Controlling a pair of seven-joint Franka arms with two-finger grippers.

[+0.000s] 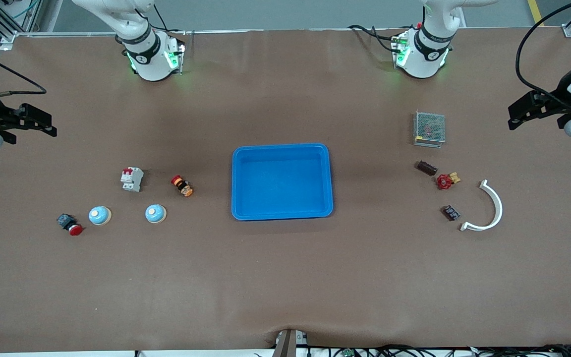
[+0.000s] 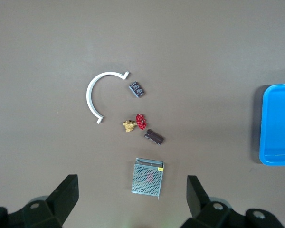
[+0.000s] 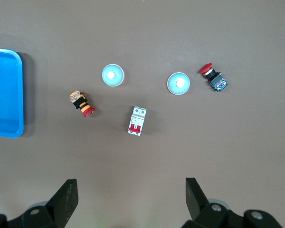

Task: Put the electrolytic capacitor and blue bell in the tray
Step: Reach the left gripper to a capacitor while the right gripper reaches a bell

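The bright-blue tray (image 1: 281,181) lies empty at the middle of the table; its edge shows in the left wrist view (image 2: 278,126) and the right wrist view (image 3: 4,92). The dark stubby electrolytic capacitor (image 1: 427,168) lies toward the left arm's end, also in the left wrist view (image 2: 154,137). Two blue bells (image 1: 155,213) (image 1: 100,215) stand toward the right arm's end, also in the right wrist view (image 3: 112,75) (image 3: 178,83). My left gripper (image 1: 531,111) (image 2: 132,190) is open and empty, high over its end of the table. My right gripper (image 1: 25,121) (image 3: 131,192) is open and empty, high over its end.
Near the capacitor lie a metal mesh box (image 1: 429,128), a red valve (image 1: 446,181), a flat black block (image 1: 450,212) and a white curved bracket (image 1: 488,208). Near the bells lie a circuit breaker (image 1: 132,179), a striped button (image 1: 182,186) and a red push button (image 1: 70,224).
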